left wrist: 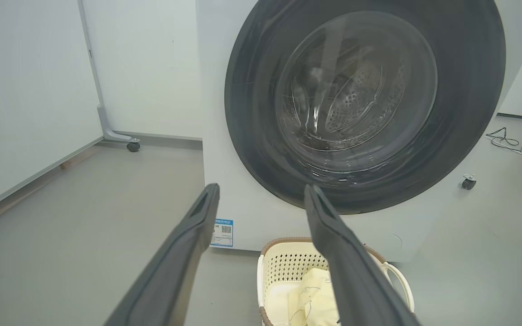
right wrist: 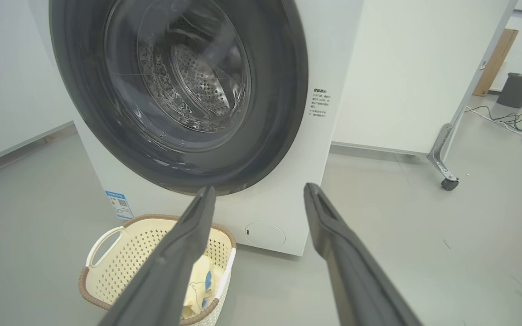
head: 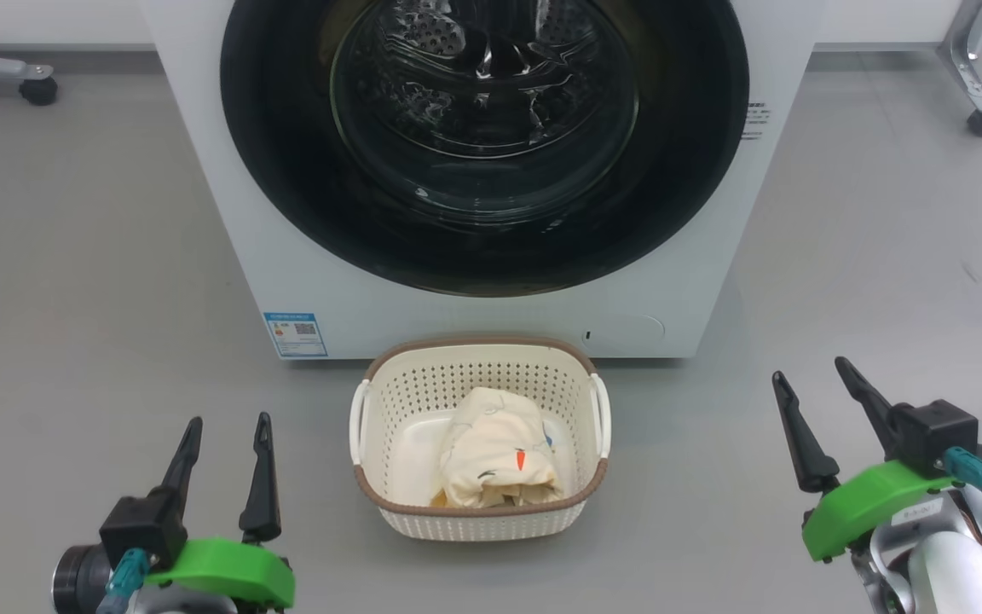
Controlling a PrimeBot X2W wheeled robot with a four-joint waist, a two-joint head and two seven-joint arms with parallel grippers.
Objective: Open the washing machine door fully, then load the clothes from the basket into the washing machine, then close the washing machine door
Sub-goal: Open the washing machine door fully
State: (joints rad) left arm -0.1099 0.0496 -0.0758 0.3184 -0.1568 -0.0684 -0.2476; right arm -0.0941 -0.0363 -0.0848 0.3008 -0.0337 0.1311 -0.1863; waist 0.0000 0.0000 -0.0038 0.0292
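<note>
The washing machine point(head: 423, 315) is coloured white and the washing machine door point(head: 286, 188) is ringed in shiny black. The basket point(head: 474, 524) is coloured cream, dotted with holes and edged in brown. The clothes point(head: 491, 443) are coloured pale yellow and marked with an orange carrot point(head: 521, 460). The floor point(head: 73, 298) is coloured grey.

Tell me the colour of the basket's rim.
The basket's rim is brown with a woven look; the head view shows it best.
</note>
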